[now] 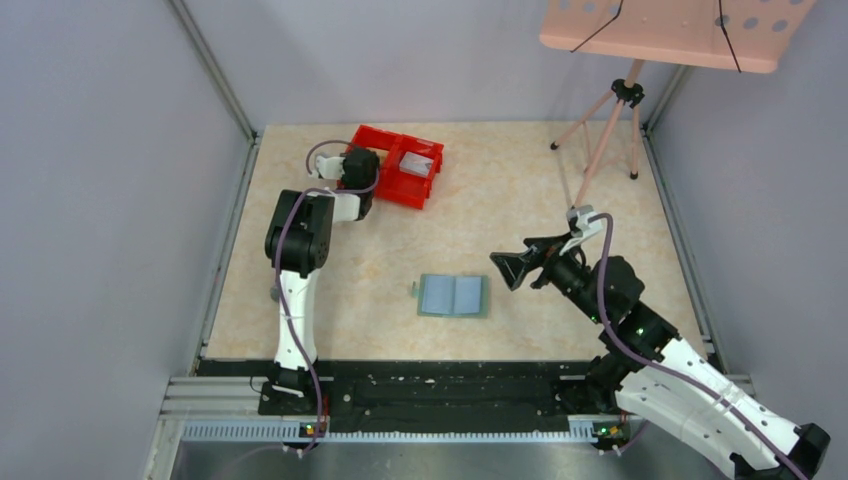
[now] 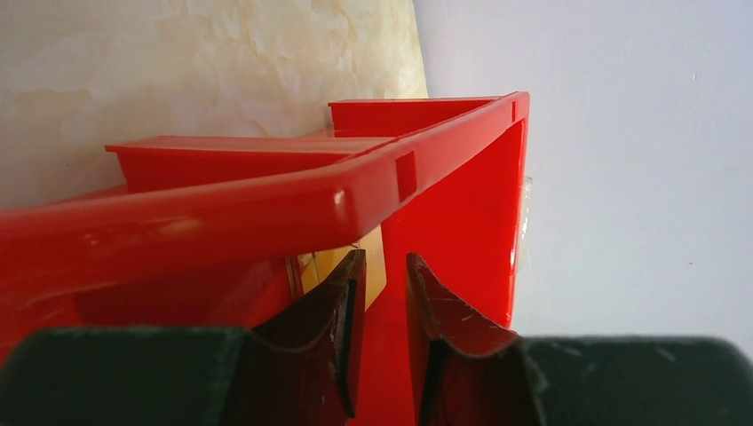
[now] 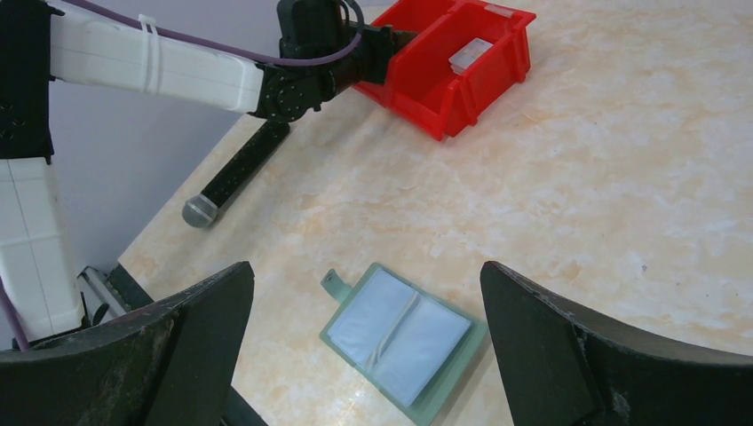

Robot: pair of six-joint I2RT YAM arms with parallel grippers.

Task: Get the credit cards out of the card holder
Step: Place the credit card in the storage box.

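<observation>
**Left claw in the red bin, wallet lying open mid-table**

At the far left, the left gripper [image 2: 384,266] reached into the left compartment of the red bin [image 1: 405,193]. Its jaws stood only narrowly apart with nothing pinched between them. A gold-yellow sliver [image 2: 373,253] showed just past the fingertips, probably a credit card lying where it was meant to be dropped. In the bin's right compartment lay a pale card [image 1: 420,165], so the bin appeared to serve as the drop-off place.

Further right, the card holder [image 1: 454,296] lay spread flat on the table [image 1: 560,200], its blue-grey pockets facing up and its tab at the left edge. Whether any cards were left inside could not be told.

Just right of it hovered the right gripper [image 1: 510,270], jaws wide and empty, angled toward the wallet, seemingly ready to steady it or pick from it.
</observation>
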